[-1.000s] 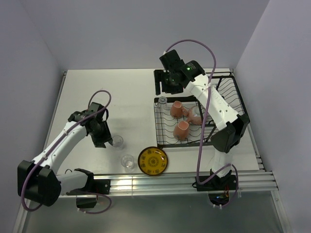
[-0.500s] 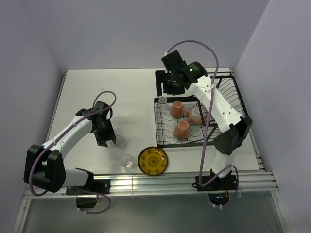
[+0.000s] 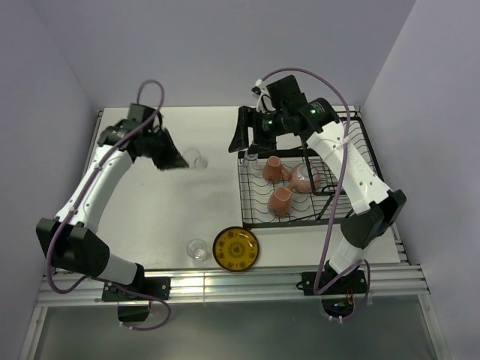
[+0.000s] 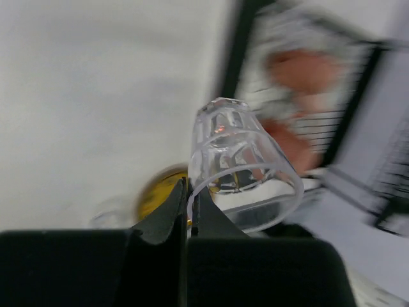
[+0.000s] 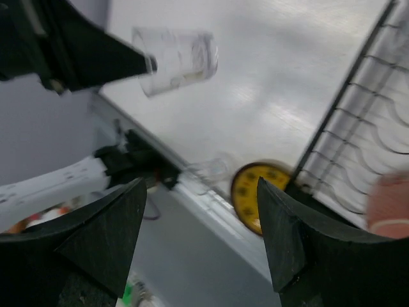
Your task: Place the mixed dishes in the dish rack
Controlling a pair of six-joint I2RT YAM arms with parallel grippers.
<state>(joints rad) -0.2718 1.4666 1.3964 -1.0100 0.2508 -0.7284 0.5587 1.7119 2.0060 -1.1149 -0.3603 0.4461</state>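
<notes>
One clear glass (image 3: 196,158) hangs sideways in left fingers (image 4: 163,217), base toward rack (image 3: 241,195).

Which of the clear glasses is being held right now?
The tipped glass, pinched by its rim in the left tool and held in the air. The upright glass beside the yellow plate stands untouched.

Clear glass (image 4: 239,169) in end effector (image 4: 187,208)

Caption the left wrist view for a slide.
Left gripper pinches a clear glass by its rim, the blurred dish rack beyond.
</notes>
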